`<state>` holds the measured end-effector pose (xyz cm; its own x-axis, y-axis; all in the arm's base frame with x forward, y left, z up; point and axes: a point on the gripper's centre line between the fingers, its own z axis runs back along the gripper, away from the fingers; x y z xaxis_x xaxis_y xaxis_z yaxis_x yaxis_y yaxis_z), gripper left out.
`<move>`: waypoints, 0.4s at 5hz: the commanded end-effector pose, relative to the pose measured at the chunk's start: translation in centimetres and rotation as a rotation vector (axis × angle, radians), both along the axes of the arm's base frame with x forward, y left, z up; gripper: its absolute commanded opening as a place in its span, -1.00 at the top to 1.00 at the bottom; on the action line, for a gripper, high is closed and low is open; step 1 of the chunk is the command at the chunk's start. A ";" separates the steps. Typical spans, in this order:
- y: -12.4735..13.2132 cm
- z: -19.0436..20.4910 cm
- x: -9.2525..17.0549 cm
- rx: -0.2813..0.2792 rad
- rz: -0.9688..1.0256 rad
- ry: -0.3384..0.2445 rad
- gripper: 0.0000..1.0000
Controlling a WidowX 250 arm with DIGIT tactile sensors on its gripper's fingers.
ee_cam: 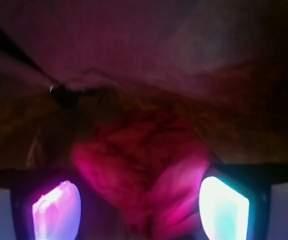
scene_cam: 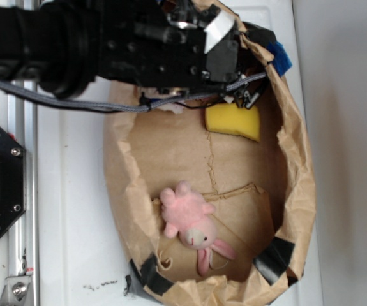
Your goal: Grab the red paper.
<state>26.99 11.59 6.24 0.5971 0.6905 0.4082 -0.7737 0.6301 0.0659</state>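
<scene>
Red paper [ee_cam: 144,175] between end effector [ee_cam: 141,207] fingers

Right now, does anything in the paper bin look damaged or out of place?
The brown paper bin is crumpled and patched with black tape. The pink plush toy lies on its back. Nothing is spilled. The red paper sits between the claw fingers.

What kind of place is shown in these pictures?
Probably a robot test bench, not a home: a black robot arm reaches into a crumpled brown paper nest on a white tabletop; in the nest lie a yellow sponge and pink plush toy.
</scene>
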 end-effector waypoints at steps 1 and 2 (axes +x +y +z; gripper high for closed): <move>1.6 2.4 -0.8 -0.002 0.025 -0.054 -1.00; 1.9 1.4 -0.2 0.031 0.043 -0.045 -1.00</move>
